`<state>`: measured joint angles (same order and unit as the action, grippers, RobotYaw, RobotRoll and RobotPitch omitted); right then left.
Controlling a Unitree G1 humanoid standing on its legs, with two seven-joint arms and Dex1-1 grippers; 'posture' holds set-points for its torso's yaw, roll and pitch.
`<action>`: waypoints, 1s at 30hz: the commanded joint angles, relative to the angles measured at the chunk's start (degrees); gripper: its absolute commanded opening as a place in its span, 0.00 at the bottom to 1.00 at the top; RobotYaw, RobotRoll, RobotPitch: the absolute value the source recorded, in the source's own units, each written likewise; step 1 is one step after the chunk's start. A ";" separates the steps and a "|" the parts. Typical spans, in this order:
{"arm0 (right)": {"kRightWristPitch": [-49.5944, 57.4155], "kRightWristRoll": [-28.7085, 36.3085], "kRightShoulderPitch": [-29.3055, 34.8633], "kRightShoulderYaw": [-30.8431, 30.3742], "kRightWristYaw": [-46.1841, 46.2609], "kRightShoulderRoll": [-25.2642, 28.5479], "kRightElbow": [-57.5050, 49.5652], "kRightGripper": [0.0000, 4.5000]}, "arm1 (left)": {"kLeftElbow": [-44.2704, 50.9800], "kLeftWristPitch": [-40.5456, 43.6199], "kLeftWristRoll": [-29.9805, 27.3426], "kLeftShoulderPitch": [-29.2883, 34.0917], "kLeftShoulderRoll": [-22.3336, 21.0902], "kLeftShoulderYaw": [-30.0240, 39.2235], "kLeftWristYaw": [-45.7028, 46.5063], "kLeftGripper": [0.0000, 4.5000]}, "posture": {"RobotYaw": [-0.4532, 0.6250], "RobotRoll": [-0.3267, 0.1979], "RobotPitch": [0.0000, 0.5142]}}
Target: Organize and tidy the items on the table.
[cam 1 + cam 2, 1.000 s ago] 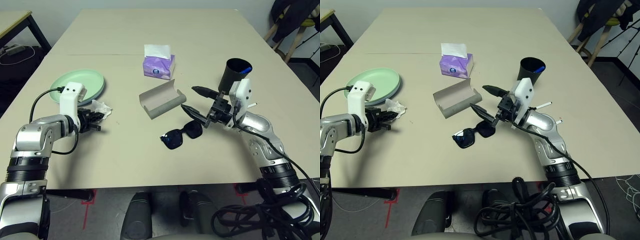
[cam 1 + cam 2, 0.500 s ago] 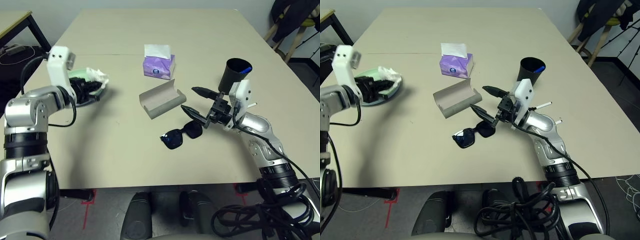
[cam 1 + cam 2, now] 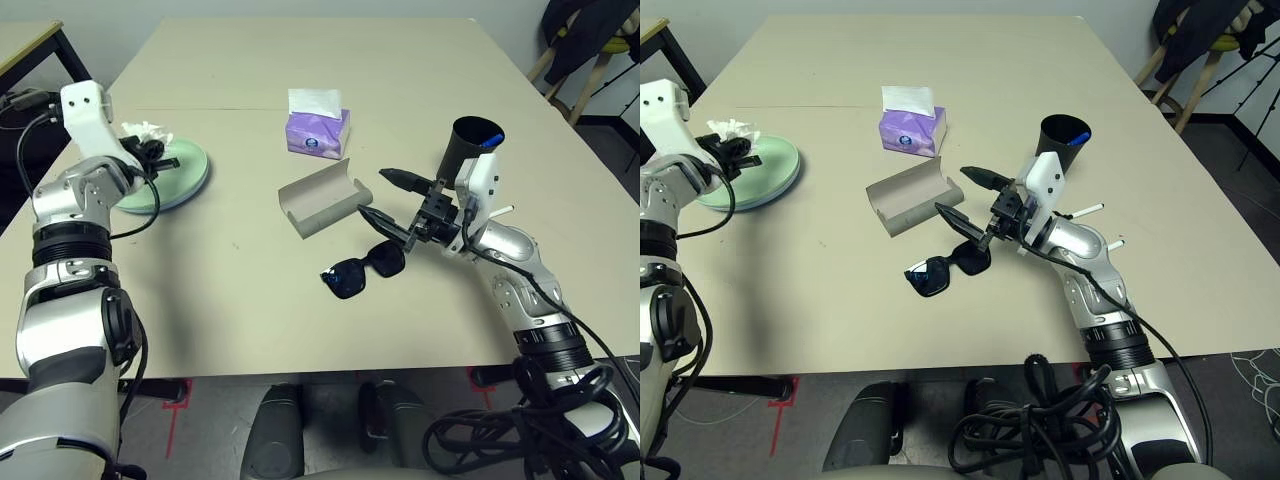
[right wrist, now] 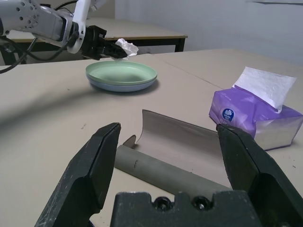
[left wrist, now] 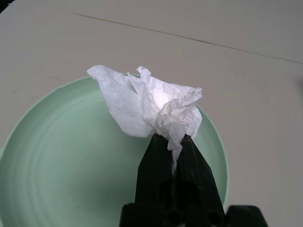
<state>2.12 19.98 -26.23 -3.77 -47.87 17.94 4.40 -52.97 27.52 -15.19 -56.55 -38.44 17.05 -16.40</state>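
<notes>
One crumpled tissue [image 5: 151, 104] is being pinched by the left claw [image 5: 174, 139], with the green plate [image 5: 90, 156] being held beneath by the desk [image 3: 250, 300]; the right claw [image 4: 170, 130] is being kept spread, sunglasses [image 3: 365, 270] lying near it.

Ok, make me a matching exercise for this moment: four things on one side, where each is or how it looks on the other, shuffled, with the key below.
1. Crumpled tissue
2. Black sunglasses
3. Black cup
4. Green plate

A. standing upright with something blue inside
B. on top of a pale blue plate
C. pinched in the left gripper, above a plate
D. lying on the table, nearer the robot than the open grey case

Pairs: 1-C, 2-D, 3-A, 4-B
</notes>
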 commanded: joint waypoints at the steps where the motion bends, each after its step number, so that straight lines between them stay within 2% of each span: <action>1: 0.38 -0.19 -0.01 0.01 0.09 0.16 -1.36 1.00 | -2.21 -2.78 2.01 -0.99 0.17 -0.65 0.90 0.14 | 0.58 0.62 0.19; 2: 0.38 -0.19 0.04 0.03 0.11 0.18 -1.40 1.00 | -2.40 -3.42 2.45 -1.00 0.08 -1.02 0.69 0.19 | 0.58 0.62 0.19; 9: -0.12 -0.09 0.48 0.13 -0.17 0.17 -1.07 1.00 | -1.90 -3.09 3.20 -0.54 -0.04 -2.11 -2.42 0.80 | 0.58 0.62 0.20; 11: -0.09 0.09 0.59 0.05 -0.63 0.25 -0.93 1.00 | -0.32 -3.11 4.83 0.54 -0.97 -4.77 -5.91 0.97 | 0.58 0.62 0.21; 16: 0.08 0.27 0.70 0.10 -1.30 0.53 -0.85 1.00 | 5.92 -1.43 5.74 3.24 -2.76 -9.62 -17.16 0.99 | 0.59 0.62 0.21; 19: 0.17 0.30 0.65 0.14 -1.57 0.70 -0.82 1.00 | 12.60 -5.19 5.69 6.70 -4.07 -13.53 -28.54 0.99 | 0.59 0.62 0.21; 22: 0.23 0.29 0.48 0.11 -1.71 0.71 -0.76 1.00 | 16.65 -9.47 3.03 8.29 -2.78 -12.95 -34.99 0.99 | 0.59 0.62 0.21; 24: 0.16 0.28 0.39 0.15 -1.83 0.74 -0.62 1.00 | 18.35 -9.48 1.55 8.82 -1.70 -12.50 -37.66 0.99 | 0.59 0.62 0.21; 28: -0.14 0.15 0.72 0.30 -2.20 1.16 -0.59 1.00 | 18.13 -13.28 3.93 9.66 -1.94 -15.07 -41.31 0.99 | 0.58 0.62 0.21; 30: -0.06 0.22 1.15 0.48 -2.31 1.54 -0.96 1.00 | 18.17 -13.90 2.85 9.91 -1.53 -15.03 -43.97 0.99 | 0.57 0.62 0.22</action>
<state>2.09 20.15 -25.89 -3.74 -49.66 18.91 4.39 -34.93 14.54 -12.39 -47.77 -40.10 2.91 -58.08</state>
